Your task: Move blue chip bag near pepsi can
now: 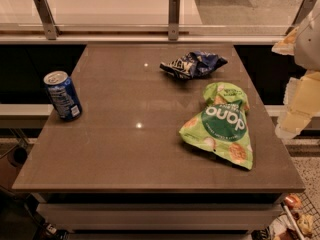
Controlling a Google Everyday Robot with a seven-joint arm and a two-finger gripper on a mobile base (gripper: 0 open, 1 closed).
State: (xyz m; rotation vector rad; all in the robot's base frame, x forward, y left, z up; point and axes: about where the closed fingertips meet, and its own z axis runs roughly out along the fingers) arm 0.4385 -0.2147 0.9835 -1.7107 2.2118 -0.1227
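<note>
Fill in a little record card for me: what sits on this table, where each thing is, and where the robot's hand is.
surface: brown table
pepsi can: upright, near the left edge
blue chip bag: crumpled, lying on the far side, right of middle
green chip bag: lying near the right edge, in front of the blue one
gripper: at the view's right edge, beside the table, touching neither bag
job status: bag and can far apart, move not yet done
</note>
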